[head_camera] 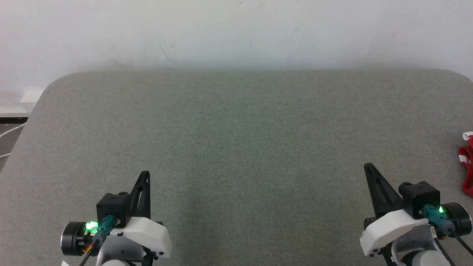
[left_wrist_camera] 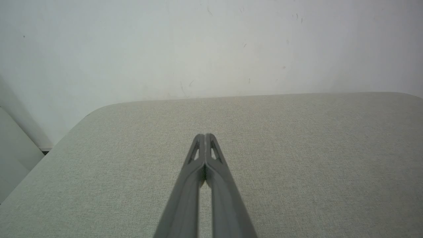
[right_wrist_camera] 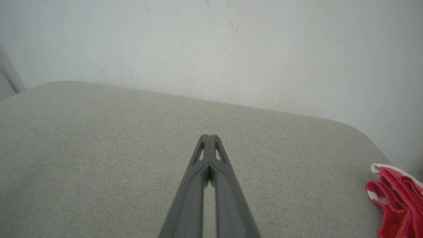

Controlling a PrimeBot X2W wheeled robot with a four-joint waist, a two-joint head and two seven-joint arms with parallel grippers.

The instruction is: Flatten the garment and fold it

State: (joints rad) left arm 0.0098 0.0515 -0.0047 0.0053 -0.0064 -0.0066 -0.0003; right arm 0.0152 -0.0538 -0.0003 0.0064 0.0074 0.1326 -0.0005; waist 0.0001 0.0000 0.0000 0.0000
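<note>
The small bright red soft garment (right_wrist_camera: 396, 195), with white stripe trim, lies crumpled in a heap at the right edge of the grey-green fabric-covered table (head_camera: 236, 147). It is about halfway between the table's far edge and its near edge, and the picture edge cuts off a part of it.

The left gripper (left_wrist_camera: 205, 137) is over the near left part of the table and the right gripper (right_wrist_camera: 209, 138) over the near right part. On each, the 2 long dark fingers are pressed together to the tip, and they hold nothing. The garment touches neither gripper.

I judge that the step in hand is the first reach, so flattening is not yet begun. To do it well, the right gripper should spread its fingers before it arrives at the table's right edge. It should then pinch 1 layer at the white band or a trimmed hem, not the middle of the heap. Dragging the cloth to the table's centre would put it in reach of both arms. Soft fabric will bunch, so a slow, low pull seems wise.

As for containers, nothing here holds another thing except the table, which bears the garment.
</note>
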